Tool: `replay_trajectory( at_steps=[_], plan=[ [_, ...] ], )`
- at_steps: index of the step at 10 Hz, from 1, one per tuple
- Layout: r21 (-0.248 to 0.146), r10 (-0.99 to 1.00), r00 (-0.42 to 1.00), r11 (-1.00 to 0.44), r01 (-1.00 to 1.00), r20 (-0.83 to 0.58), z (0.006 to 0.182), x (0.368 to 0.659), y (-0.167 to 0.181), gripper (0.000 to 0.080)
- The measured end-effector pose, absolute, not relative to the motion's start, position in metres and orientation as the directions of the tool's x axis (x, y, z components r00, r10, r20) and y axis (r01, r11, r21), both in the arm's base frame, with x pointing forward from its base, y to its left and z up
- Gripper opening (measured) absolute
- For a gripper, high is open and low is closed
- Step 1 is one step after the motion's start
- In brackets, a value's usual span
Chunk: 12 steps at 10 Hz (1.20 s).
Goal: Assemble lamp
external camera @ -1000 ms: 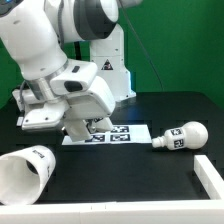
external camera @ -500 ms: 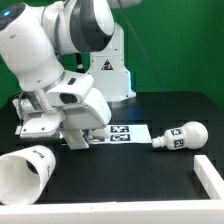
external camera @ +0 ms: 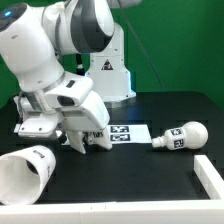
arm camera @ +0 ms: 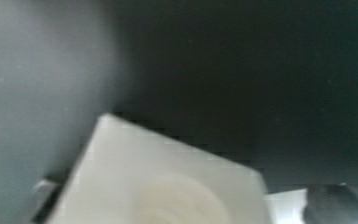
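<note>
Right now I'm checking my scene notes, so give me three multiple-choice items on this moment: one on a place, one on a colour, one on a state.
1. In the exterior view, where does the bulb lie relative to the marker board? A on it; B to its right; C to its left.
2. The table top is: A black; B white; C brown.
3. The shade is: A upright; B set on the bulb; C lying on its side.

Answers: B, the bulb lies apart from the board on the exterior view's right; A, the bare surface is black; C, its wall rests on the table.
</note>
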State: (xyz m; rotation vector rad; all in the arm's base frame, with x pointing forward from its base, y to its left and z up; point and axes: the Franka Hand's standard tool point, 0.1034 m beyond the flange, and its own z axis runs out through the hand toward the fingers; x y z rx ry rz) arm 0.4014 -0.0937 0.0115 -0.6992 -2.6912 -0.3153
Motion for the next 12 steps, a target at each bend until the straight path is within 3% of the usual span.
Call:
replay_trajectory(
  at_steps=[8,12],
  plan=[
    [0.096,0.466,-0.799,0.840,0.535,0.380,0.012,0.399,-0.101,0.0698],
    [0.028,0.626,-0.718,0.748,0.664,0.304,0.055,0.418,-0.115,0.0698]
  ],
)
